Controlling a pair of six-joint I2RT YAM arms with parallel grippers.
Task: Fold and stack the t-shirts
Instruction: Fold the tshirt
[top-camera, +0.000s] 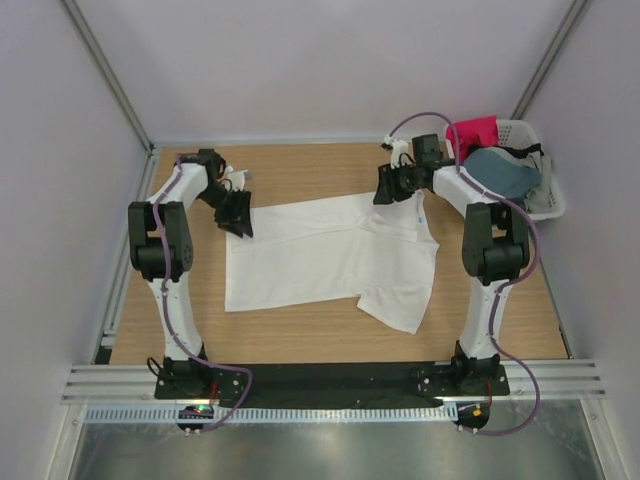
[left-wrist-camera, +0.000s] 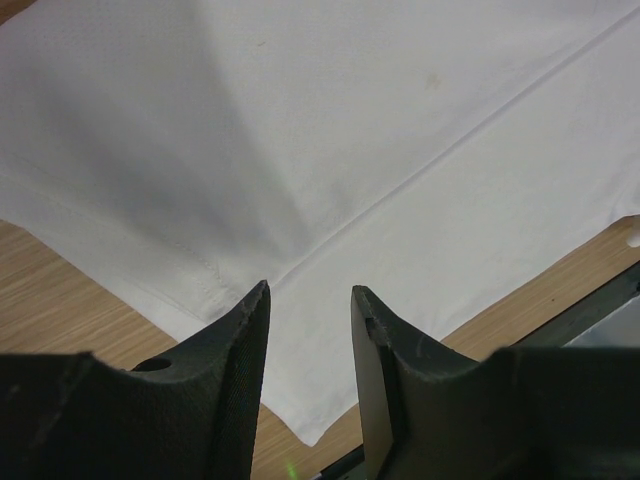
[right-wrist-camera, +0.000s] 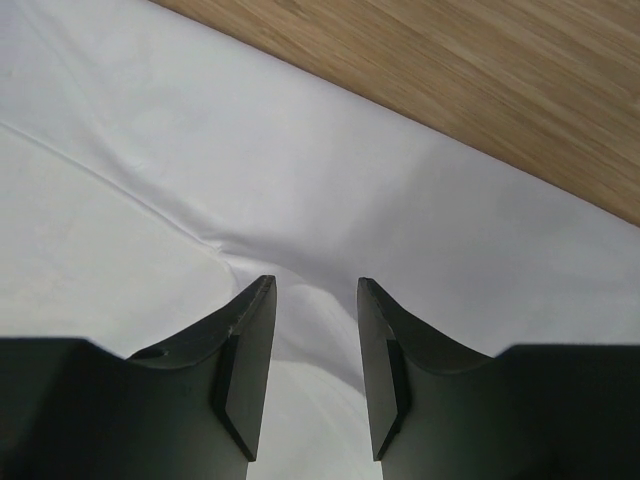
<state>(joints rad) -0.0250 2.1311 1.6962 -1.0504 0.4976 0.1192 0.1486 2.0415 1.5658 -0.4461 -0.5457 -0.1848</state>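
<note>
A white t-shirt (top-camera: 320, 255) lies spread flat on the wooden table (top-camera: 300, 165), with a small blue label (top-camera: 420, 214) near its right end. My left gripper (top-camera: 238, 218) is open at the shirt's far left corner; in the left wrist view (left-wrist-camera: 310, 300) its jaws stand apart just above the hem of the white cloth (left-wrist-camera: 350, 150). My right gripper (top-camera: 390, 188) is open at the far right corner; in the right wrist view (right-wrist-camera: 315, 295) a low ridge of white cloth (right-wrist-camera: 200, 180) lies between its jaws. A red-pink t-shirt (top-camera: 473, 131) and a slate blue t-shirt (top-camera: 500, 172) sit in the basket.
A white slotted plastic basket (top-camera: 552, 195) stands at the back right corner, close beside the right arm. Grey walls enclose the table on three sides. A metal rail (top-camera: 330, 380) runs along the near edge by the arm bases.
</note>
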